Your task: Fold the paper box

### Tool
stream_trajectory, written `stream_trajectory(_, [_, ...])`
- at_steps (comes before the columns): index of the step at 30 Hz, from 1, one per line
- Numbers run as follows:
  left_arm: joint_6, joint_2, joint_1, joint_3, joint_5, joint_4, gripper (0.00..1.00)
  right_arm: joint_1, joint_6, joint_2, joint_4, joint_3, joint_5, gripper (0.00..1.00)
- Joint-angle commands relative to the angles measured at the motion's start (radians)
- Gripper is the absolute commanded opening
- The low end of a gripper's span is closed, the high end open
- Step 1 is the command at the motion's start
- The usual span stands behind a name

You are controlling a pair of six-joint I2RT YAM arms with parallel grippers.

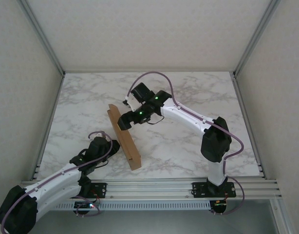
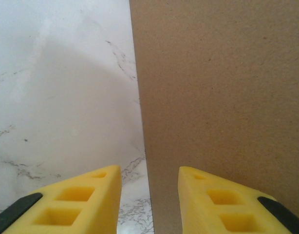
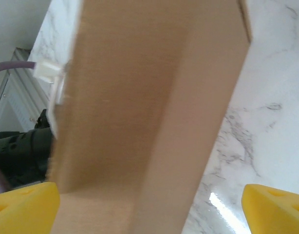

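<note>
Yellow fingertips (image 3: 24, 204) of the right gripper (image 3: 150, 197) gaped wide astride the far end of the paper box (image 1: 125, 140), which stood edgewise and diagonal on the table (image 1: 188, 146), the left gripper (image 2: 149, 195) half-open and empty beside its flank.

A white marble-patterned table top (image 1: 188, 146) with grey veins is seen at the centre of the overhead view. It is enclosed by pale speckled walls: a back wall (image 1: 149, 29) at 12 o'clock, a left wall (image 1: 18, 87) at 9 o'clock and a right wall (image 1: 283, 87) at 3 o'clock. Aluminium posts (image 1: 44, 40) are set along the corners at 11 and 1 o'clock. A grooved aluminium rail (image 1: 149, 185) is laid along the table edge at 6 o'clock. Soft, even light is cast, and a small glare (image 3: 218, 201) is reflected off the marble.
</note>
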Motion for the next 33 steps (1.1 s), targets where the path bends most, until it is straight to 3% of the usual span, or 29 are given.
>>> stream_trajectory(1, [0.015,-0.011,0.004,0.03,0.0,0.018,0.36,0.046,-0.009,0.023,-0.081,0.077,0.063,0.97])
stream_trajectory(16, [0.001,-0.001,0.003,0.039,0.012,0.106,0.36,0.153,-0.067,0.176,-0.238,0.232,0.312,0.9])
stream_trajectory(19, [0.0,-0.016,0.005,0.038,0.001,0.088,0.36,0.152,-0.084,0.185,-0.253,0.235,0.344,0.83])
stream_trajectory(28, [0.009,-0.184,0.009,0.09,-0.114,-0.124,0.36,0.168,-0.268,0.155,-0.328,0.275,0.462,0.57])
stream_trajectory(33, [0.059,-0.242,0.02,0.219,-0.209,-0.267,0.37,0.175,-0.465,0.095,-0.291,0.211,0.538,0.55])
